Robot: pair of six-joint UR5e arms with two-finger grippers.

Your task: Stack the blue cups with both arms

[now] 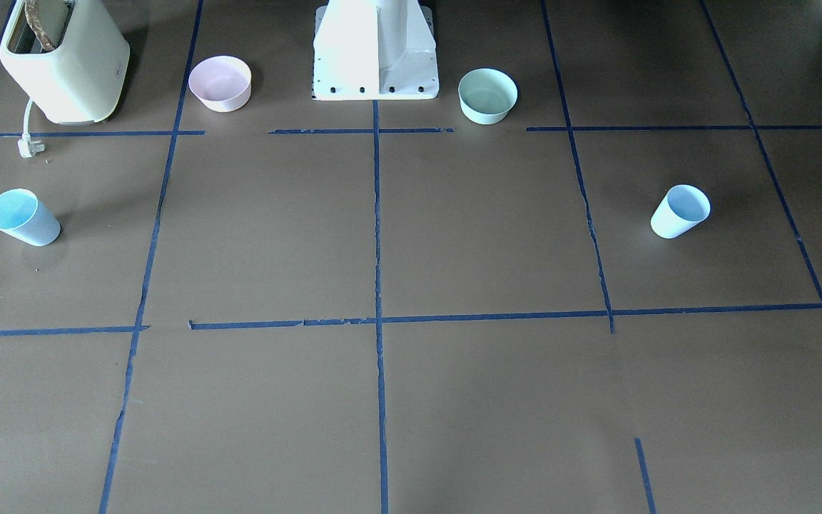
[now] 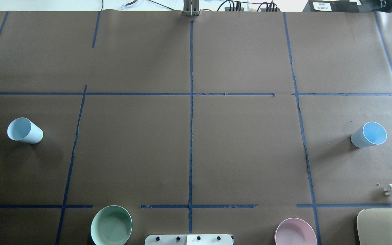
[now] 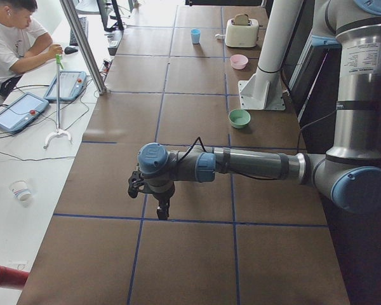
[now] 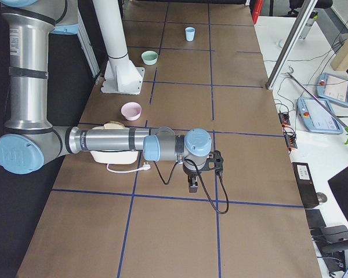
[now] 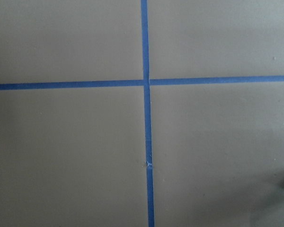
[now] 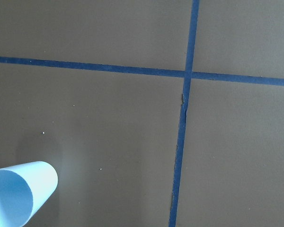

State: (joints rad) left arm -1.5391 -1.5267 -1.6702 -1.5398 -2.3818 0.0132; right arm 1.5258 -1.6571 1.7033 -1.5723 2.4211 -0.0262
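Note:
Two pale-blue cups stand upright on the brown table. One cup is on my left side, also in the overhead view and far off in the exterior right view. The other cup is on my right side, and in the right wrist view it sits at the bottom left. My left gripper and right gripper point down above the table. They show only in the side views, so I cannot tell whether they are open or shut.
A cream toaster with a loose plug stands near my right side. A pink bowl and a mint-green bowl flank the white pedestal. An operator sits beyond the table's far edge.

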